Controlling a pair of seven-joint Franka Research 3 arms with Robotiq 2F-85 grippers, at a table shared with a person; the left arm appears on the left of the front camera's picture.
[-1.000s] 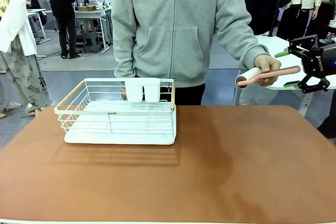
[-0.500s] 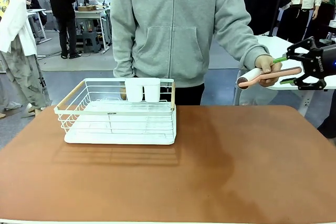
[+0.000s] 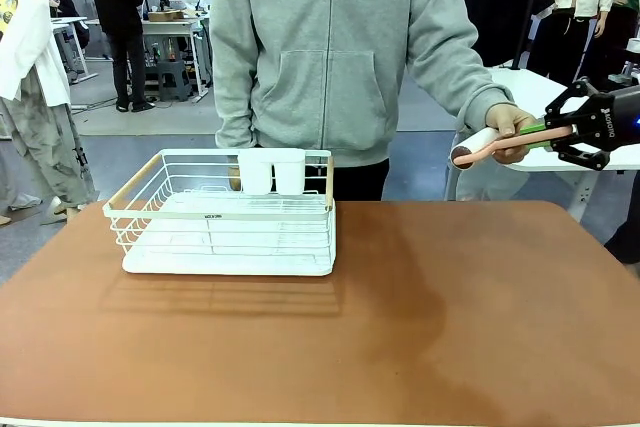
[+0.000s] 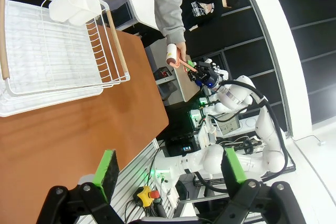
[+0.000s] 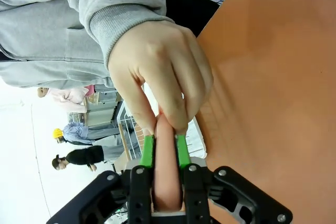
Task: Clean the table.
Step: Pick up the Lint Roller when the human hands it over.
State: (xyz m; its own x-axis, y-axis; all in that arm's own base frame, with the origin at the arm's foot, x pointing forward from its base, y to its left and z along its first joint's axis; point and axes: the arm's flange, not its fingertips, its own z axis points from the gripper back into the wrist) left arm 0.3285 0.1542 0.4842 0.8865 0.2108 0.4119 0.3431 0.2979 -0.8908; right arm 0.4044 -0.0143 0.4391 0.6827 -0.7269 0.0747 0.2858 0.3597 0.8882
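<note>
R gripper (image 3: 545,133) is clamped on the pink handle of a lint roller (image 3: 478,148), just beyond the table's (image 3: 400,327) far right edge, w/ a person's hand (image 3: 512,127) gripping it too. L gripper (image 4: 169,167) hangs w/ fingers apart. Roller prob light & stiff; take the handle, not the sticky roll

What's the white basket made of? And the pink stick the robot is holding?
The white basket looks like thin metal wire painted white, with pale wood-like side bars. The pink stick looks like smooth, matte plastic, though rubber is possible.
</note>
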